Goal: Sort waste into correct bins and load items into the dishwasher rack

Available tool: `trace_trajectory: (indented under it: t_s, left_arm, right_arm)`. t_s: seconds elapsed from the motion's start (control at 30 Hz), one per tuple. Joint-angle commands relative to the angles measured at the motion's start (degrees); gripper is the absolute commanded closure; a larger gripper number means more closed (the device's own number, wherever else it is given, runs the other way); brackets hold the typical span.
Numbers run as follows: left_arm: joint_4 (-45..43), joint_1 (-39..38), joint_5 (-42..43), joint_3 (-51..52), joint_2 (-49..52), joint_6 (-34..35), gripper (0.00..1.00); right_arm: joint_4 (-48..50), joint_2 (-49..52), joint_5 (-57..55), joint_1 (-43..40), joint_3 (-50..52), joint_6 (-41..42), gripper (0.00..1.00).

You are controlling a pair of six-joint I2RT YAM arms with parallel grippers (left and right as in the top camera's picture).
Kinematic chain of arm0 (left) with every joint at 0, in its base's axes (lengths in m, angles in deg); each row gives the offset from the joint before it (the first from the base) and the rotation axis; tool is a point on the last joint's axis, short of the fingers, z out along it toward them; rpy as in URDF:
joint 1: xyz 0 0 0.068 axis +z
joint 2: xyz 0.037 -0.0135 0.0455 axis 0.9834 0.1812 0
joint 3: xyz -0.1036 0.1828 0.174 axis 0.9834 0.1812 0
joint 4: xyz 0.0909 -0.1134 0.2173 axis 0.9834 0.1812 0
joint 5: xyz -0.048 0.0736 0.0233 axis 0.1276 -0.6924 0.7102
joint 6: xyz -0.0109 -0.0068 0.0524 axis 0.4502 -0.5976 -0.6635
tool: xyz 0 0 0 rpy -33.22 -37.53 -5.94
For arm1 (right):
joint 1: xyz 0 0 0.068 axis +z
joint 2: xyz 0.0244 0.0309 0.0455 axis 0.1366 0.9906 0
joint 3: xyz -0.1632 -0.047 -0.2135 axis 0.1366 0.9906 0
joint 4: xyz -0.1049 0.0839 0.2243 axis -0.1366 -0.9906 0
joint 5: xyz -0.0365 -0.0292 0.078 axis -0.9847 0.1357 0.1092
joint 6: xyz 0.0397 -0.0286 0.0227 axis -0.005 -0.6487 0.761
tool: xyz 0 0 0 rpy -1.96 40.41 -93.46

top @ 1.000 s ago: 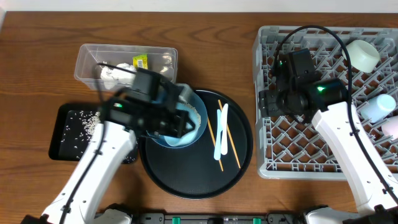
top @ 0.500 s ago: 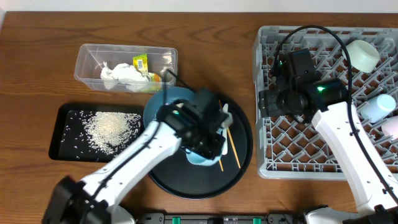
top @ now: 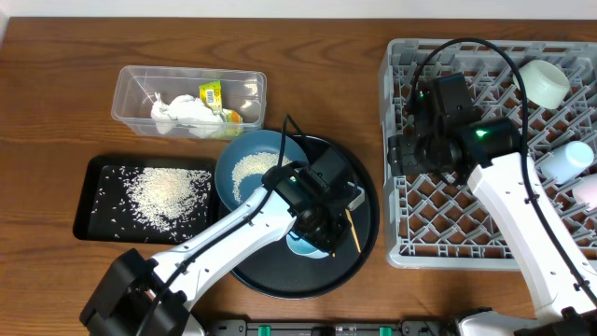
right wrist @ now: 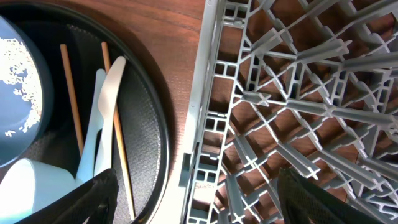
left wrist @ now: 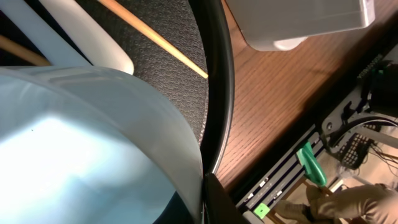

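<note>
Wooden bench (top: pixel 56 112) shows narrow bare strip between round black tray (top: pixel 366 245) and rack (top: pixel 420 224) (right of overhead frame). Left jaws closed on teal bowl (top: pixel 300 246), lower centre, inside tray rim. Right jaws wide above rack's left edge.

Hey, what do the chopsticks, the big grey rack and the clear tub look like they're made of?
The chopsticks look like wood or bamboo: matte tan, thin, uniform. The rack looks like moulded plastic: matte grey, with lattice ribs and pegs. The tub is probably plastic: clear and glossy, its contents showing through the walls.
</note>
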Motion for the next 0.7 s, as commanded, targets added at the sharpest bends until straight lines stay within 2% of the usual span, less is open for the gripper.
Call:
trace_trajectory:
  t_s: [0.0, 0.13, 0.33, 0.43, 0.57, 0.67]
  left_arm:
    - [-0.04, 0.02, -1.31, -0.98, 0.17, 0.59, 0.83]
    - [0.02, 0.02, -1.29, -0.98, 0.17, 0.59, 0.67]
    - [0.02, 0.96, -1.6, -1.51, -0.42, 0.59, 0.66]
    - [0.85, 3.58, -6.25, -2.86, -1.31, 0.59, 0.65]
    - [0.76, 8.48, -12.13, -4.85, -1.9, 0.61, 0.54]
    - [-1.6, 11.72, -16.76, -5.25, -1.88, 0.61, 0.49]
  right_arm:
    - [-0.11, -0.35, -0.57, 0.42, -0.09, 0.81, 0.23]
    - [-0.11, -0.35, -0.57, 0.42, -0.09, 0.81, 0.23]
    - [-0.55, -0.35, -0.59, 0.42, -0.09, 0.79, 0.23]
    - [-0.79, -0.35, -0.59, 0.42, -0.09, 0.79, 0.22]
    - [-0.72, -0.35, -0.57, 0.42, -0.09, 0.79, 0.22]
    - [-0.72, -0.35, -0.57, 0.42, -0.09, 0.81, 0.22]
